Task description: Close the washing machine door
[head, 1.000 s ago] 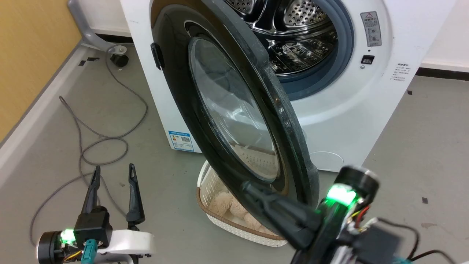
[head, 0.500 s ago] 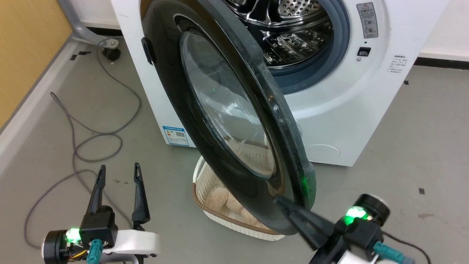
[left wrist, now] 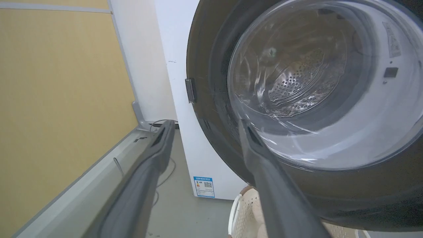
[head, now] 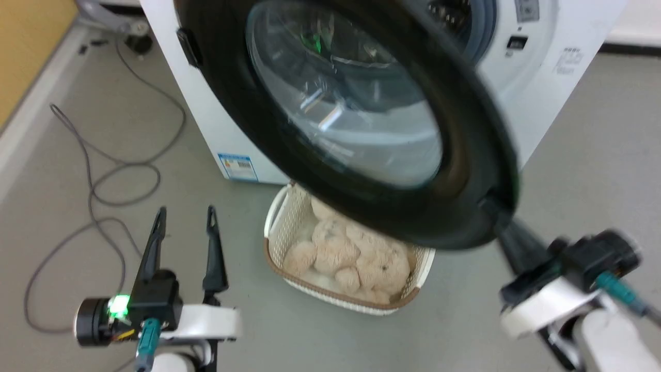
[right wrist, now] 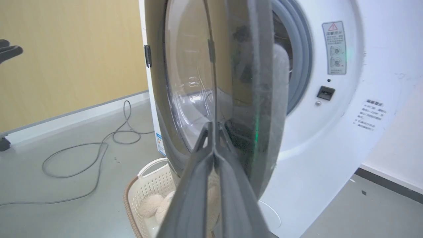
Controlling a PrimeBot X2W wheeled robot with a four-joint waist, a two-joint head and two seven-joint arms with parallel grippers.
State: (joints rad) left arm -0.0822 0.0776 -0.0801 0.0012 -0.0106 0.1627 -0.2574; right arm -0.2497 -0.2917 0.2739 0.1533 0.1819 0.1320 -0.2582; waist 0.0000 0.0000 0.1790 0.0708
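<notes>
In the head view, the blurred glossy black round washing machine door (head: 346, 119) is behind the tips of the right end effector (right wrist: 213, 129), closed on nothing, while the left end effector (head: 186, 211) gapes empty.

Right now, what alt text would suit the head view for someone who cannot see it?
A round black washing machine door with a glass window stands partly open before the white washing machine, the shut right gripper against its lower rim. Below sits a cream basket holding a plush toy; the left gripper hangs open.
</notes>
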